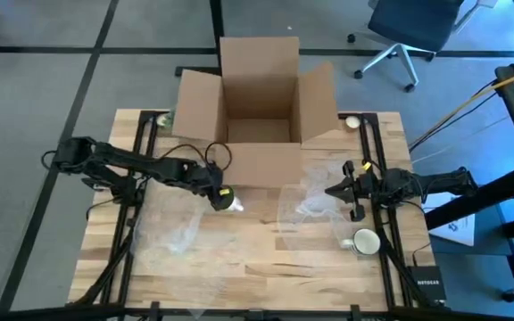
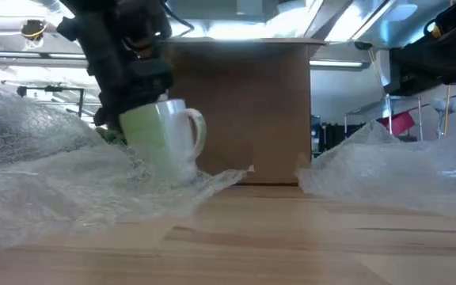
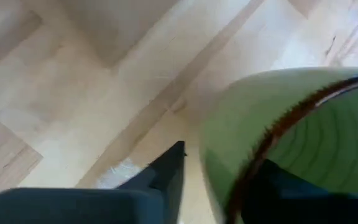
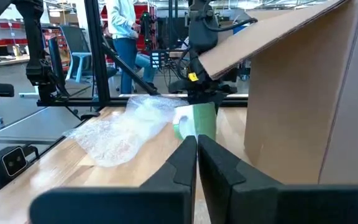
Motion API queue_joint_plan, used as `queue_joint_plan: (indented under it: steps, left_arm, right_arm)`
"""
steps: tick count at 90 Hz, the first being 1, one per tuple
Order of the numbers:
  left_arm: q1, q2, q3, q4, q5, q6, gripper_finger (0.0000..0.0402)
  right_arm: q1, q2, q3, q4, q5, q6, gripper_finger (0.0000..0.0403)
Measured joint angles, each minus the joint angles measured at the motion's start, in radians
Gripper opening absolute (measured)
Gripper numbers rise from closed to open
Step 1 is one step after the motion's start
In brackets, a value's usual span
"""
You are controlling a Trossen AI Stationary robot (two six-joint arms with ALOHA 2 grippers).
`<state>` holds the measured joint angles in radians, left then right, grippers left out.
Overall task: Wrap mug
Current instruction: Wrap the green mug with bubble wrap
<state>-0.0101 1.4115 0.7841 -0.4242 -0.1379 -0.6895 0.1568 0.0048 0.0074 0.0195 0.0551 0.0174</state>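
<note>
High view, read left to right: the left tool sits near the centre of the surface, in front of the open cardboard box. It is pinching the green-and-white mug by the rim, one finger inside the cup, as the left wrist view confirms. The low view shows the mug upright at the edge of a bubble wrap sheet, handle away from the sheet; it is probably being positioned there for wrapping. A second bubble wrap sheet lies at 3 o'clock of the mug. The right tool waits over that sheet with fingers pressed together. A second mug stands at 5 o'clock of it, untouched.
</note>
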Motion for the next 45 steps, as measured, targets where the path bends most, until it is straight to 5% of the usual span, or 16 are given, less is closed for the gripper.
queue_joint_plan:
  steps: [8, 45]
  left_arm:
    - [-0.009, -0.018, 0.007, -0.031, 0.006, 0.033, 0.0011]
    - [-0.126, -0.201, 0.182, -0.262, 0.005, 0.114, 0.0003]
  right_arm:
    - [0.0, 0.0, 0.0, 0.0, 0.0, 0.0, 0.0001]
    - [0.0, 0.0, 0.0, 0.051, -0.006, 0.088, 0.0001]
